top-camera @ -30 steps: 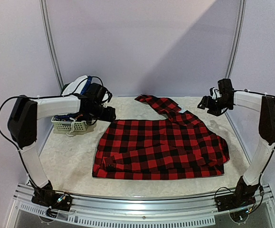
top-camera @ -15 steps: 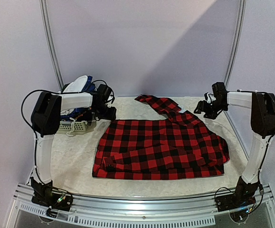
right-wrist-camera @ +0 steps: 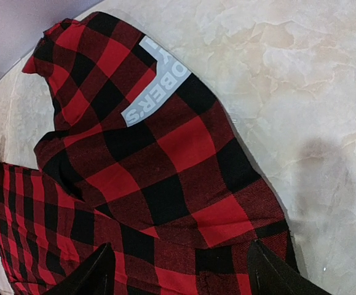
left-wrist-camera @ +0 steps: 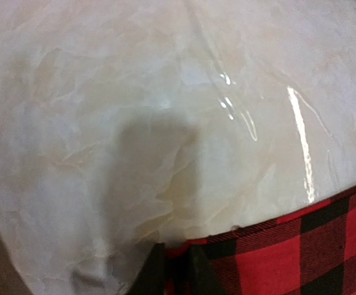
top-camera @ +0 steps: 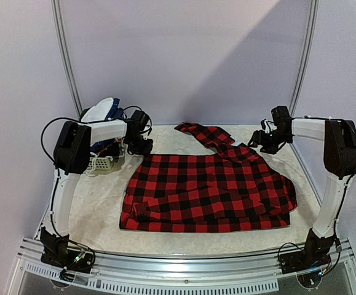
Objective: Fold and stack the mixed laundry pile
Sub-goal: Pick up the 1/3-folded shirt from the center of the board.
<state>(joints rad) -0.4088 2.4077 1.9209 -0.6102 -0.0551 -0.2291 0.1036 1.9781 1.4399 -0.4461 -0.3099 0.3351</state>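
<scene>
The red-and-black plaid shirt (top-camera: 208, 190) lies spread flat in the middle of the table, one sleeve (top-camera: 205, 134) reaching toward the back. My left gripper (top-camera: 142, 147) is at the shirt's far-left corner; in the left wrist view its dark fingers (left-wrist-camera: 150, 275) are shut on that corner's hem (left-wrist-camera: 179, 261). My right gripper (top-camera: 261, 140) hangs over the far-right shoulder. Its fingers (right-wrist-camera: 276, 276) stand wide open over the plaid cloth (right-wrist-camera: 165, 166), apart from it. White block lettering (right-wrist-camera: 156, 83) shows on the sleeve. More of the laundry, white (top-camera: 98, 112) and blue (top-camera: 112, 112), is heaped at the far left.
A small white lattice basket (top-camera: 101, 163) stands at the far left under the heap, just behind the left arm. The pale marbled tabletop (top-camera: 91, 209) surrounds the shirt. Metal frame posts (top-camera: 67, 67) and walls close the back and sides.
My left gripper has come down to the shirt's far-left corner and closed on it. The right gripper has shifted slightly left over the shoulder and stayed open.
</scene>
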